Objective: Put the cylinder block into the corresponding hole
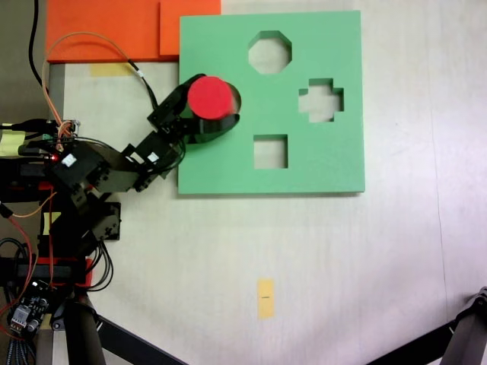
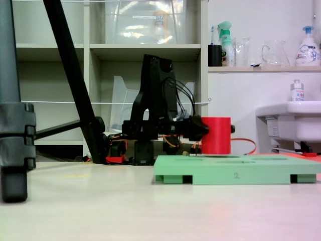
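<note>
Claw (image 1: 215, 114) is clamped on the cylinder block (image 1: 211, 97), black jaws wrapped round its sides, upper-centre-left of the frame in a fixed view from above. In the low side-on fixed view the same claw (image 2: 216, 131) holds the red block (image 2: 216, 134) upright, its bottom edge right at the top face of the green foam board (image 2: 235, 173); can't tell whether it's touching or slightly above. From above, the block covers most of the corresponding hole (image 1: 236, 97), with a sliver of the round cutout showing on the block's right side. Rest of the board (image 1: 319, 163): octagonal cutout (image 1: 269, 52) at top, cross-shaped cutout (image 1: 320, 99) to the right, square cutout (image 1: 270, 151) below, all open. Arm (image 1: 114, 163) reaches in from the left edge, wiring trailing off it. Orange sheet (image 1: 106, 29) sits at upper left, touching the board's corner. Small yellow tape strip (image 1: 265, 296) on the tabletop (image 1: 396, 258), lower centre, well apart from the board.
</note>
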Motion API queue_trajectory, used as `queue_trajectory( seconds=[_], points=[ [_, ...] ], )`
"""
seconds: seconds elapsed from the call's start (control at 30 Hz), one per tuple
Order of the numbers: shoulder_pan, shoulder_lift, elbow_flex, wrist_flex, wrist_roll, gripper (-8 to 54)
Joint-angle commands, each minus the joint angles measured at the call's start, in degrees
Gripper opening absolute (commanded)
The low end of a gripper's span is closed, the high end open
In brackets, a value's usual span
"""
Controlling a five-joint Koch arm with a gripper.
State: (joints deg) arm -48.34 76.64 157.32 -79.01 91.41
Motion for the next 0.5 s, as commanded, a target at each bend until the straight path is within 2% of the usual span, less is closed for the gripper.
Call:
queue_trajectory(
  seconds=[0.0, 0.47],
  points=[
    [-1.49, 0.18, -2.11, -7.47, 0.00, 27.7],
    [-3.08, -8.17, -7.21, -9.40, 0.00, 30.6]
  ],
)
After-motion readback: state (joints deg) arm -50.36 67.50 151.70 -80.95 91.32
